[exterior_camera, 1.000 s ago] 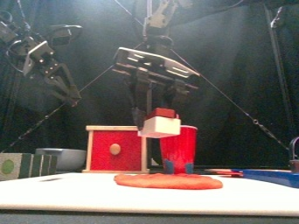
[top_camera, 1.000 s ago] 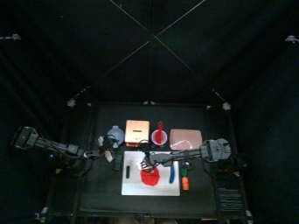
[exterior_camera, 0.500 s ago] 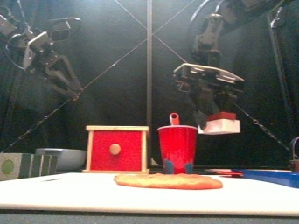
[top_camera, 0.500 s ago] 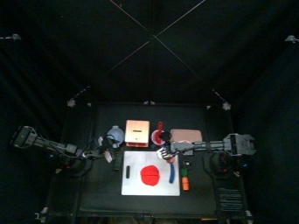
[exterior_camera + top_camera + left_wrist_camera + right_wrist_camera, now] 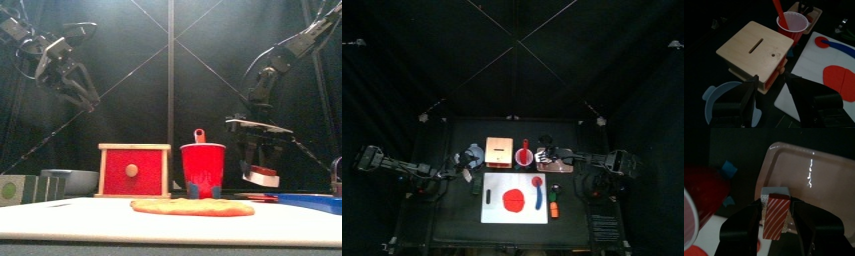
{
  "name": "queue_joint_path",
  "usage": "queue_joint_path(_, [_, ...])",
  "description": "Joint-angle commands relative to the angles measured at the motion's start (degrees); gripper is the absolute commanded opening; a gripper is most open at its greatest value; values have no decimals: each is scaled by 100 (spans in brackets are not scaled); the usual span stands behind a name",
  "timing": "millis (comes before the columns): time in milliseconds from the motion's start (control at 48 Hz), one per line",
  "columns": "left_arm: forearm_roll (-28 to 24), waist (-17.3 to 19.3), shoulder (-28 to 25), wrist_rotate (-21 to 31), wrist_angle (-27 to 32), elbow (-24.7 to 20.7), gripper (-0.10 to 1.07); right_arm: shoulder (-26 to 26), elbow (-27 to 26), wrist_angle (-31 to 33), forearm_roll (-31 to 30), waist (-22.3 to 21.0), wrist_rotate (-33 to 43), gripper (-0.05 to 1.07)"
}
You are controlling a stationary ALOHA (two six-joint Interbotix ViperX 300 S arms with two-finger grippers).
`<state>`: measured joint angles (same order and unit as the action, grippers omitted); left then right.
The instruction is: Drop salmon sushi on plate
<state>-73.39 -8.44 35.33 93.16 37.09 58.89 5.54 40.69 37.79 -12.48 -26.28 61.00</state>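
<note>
My right gripper (image 5: pixel 776 228) is shut on the salmon sushi (image 5: pixel 776 214), a white rice block with a red-striped top. It hangs just above the near edge of the pale pink square plate (image 5: pixel 811 180). In the top view the right gripper (image 5: pixel 545 158) is over the left part of the plate (image 5: pixel 561 151). In the front view the sushi (image 5: pixel 263 178) hangs low at the right, in the gripper (image 5: pixel 261 170). My left gripper (image 5: pixel 774 100) is open and empty, left of the tan block (image 5: pixel 756 47); it rests at the table's left (image 5: pixel 462 173).
A red cup (image 5: pixel 523 154) with a spoon stands between the tan block (image 5: pixel 500 150) and the plate. A white mat (image 5: pixel 496 205) at the front holds a flat red piece (image 5: pixel 515 200) and a blue utensil (image 5: pixel 540 195); an orange piece (image 5: pixel 553 208) is just right of the mat. A grey-blue bowl (image 5: pixel 472 155) sits at the left.
My right gripper has carried the sushi from above the white mat to the right, past the red cup, and lowered it over the plate. The left arm has stayed put.
</note>
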Motion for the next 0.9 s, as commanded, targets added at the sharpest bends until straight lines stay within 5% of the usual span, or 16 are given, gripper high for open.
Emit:
queue_joint_path(0, [-9,26,-9,0,-9,-176,83,105,-35,-105,-35,-149,9,70])
queue_joint_path(292, [9,44,-9,9,0,-114,83,9,123,-44,0,-229,0,73])
queue_joint_path(604, [193,44,-9,-9,-9,-53,83,105,316,255,18,-352,9,94])
queue_joint_path(875, [229,97,-9,-18,0,-26,83,229,352,229,53,-369,70,94])
